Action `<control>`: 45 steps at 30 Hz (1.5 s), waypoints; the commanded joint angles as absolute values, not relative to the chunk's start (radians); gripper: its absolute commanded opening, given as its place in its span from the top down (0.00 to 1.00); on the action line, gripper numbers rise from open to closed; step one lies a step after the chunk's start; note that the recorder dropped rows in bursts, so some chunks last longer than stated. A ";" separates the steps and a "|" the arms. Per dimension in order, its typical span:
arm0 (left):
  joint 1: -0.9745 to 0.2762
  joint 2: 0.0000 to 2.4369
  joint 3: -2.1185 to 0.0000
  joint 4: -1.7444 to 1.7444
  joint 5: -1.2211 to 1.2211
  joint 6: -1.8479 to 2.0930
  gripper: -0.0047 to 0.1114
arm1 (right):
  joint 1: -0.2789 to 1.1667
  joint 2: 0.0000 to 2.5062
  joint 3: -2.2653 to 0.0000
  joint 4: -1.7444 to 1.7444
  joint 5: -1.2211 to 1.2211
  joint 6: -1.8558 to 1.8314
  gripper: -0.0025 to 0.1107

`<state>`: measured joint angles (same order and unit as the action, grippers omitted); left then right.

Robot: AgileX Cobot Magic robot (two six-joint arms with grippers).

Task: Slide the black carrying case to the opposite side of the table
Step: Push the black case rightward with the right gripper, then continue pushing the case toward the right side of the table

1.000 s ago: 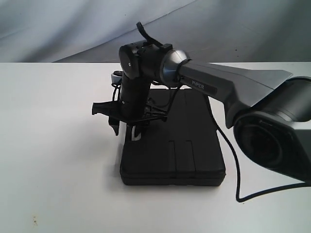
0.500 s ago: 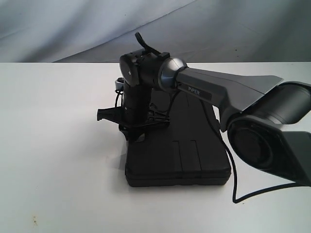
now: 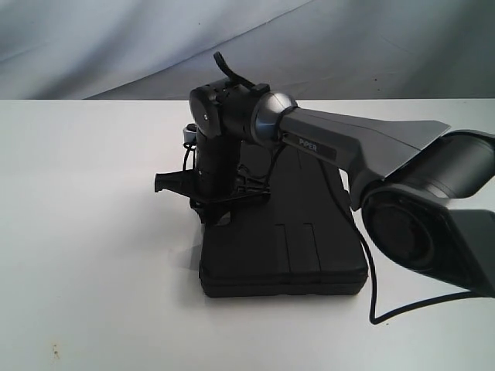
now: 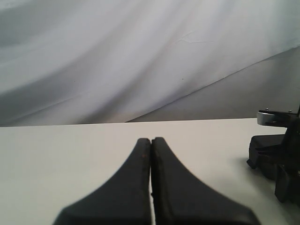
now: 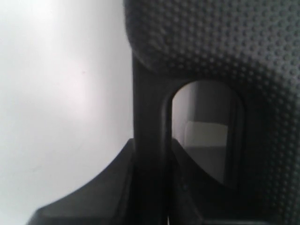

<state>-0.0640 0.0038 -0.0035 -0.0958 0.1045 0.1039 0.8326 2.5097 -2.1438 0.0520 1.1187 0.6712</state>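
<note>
The black carrying case (image 3: 282, 232) lies flat on the white table (image 3: 85, 232), a little right of the middle. My right gripper (image 3: 210, 212) points down at the case's left edge. The right wrist view shows this gripper (image 5: 151, 143) shut on the case's handle bar (image 5: 147, 93), beside the dotted case shell (image 5: 225, 42). My left gripper (image 4: 151, 140) is shut with nothing in it, well above the bare table (image 4: 56, 154). It does not show in the exterior view.
The right arm (image 3: 363, 147) reaches in from the right over the case, and its cable (image 3: 371, 263) hangs down past the case's right side. A grey cloth backdrop (image 3: 116, 46) stands behind the table's far edge. The right arm's wrist (image 4: 276, 159) shows in the left wrist view.
Over the first half second my right gripper dropped and closed on the handle, and the case shifted slightly to the right. Nothing has moved since.
</note>
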 commanded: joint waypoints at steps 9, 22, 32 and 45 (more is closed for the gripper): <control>-0.072 0.000 0.000 -0.095 0.103 0.107 0.96 | 0.780 2.506 -2.142 0.000 1.155 0.654 0.98; -0.072 0.000 0.000 -0.095 0.103 0.107 0.96 | 0.753 2.506 -2.142 0.000 1.162 0.632 0.98; -0.072 0.000 0.000 -0.095 0.103 0.107 0.96 | 0.724 2.488 -2.142 0.000 1.164 0.616 0.98; -0.072 0.000 0.000 -0.095 0.103 0.107 0.96 | 0.657 2.349 -1.869 0.019 0.989 0.612 0.98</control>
